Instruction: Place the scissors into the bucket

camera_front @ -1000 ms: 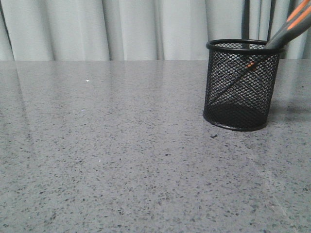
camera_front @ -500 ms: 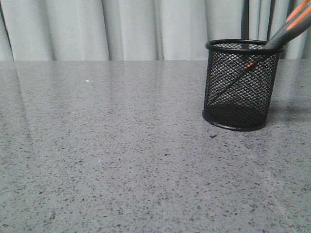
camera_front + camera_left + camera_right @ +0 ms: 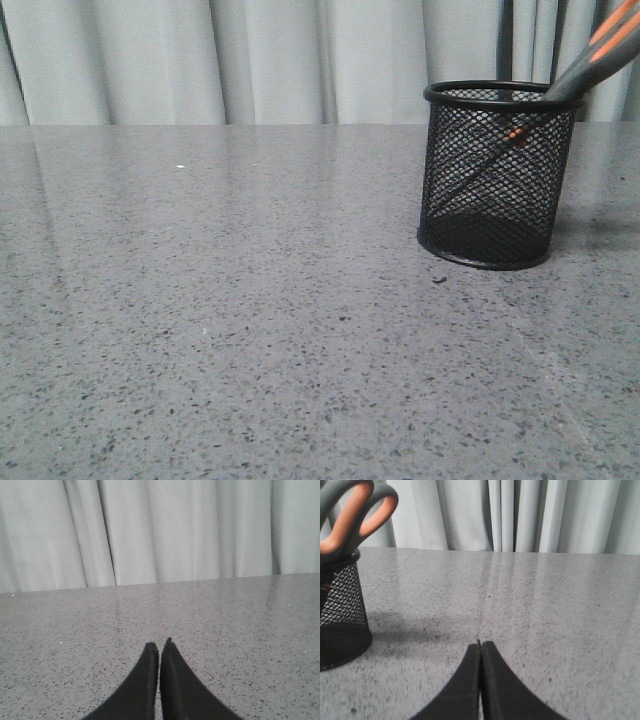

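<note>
Black wire-mesh bucket (image 3: 497, 175) stands upright at about 2 o'clock on the grey speckled surface (image 3: 250, 300). Inside it the scissors (image 3: 585, 62) lean blades-down, handles out over the rim toward 2 o'clock. Left end effector (image 3: 159, 648) and right end effector (image 3: 480, 644) are both pressed together, pinching nothing, low over the surface.
</note>
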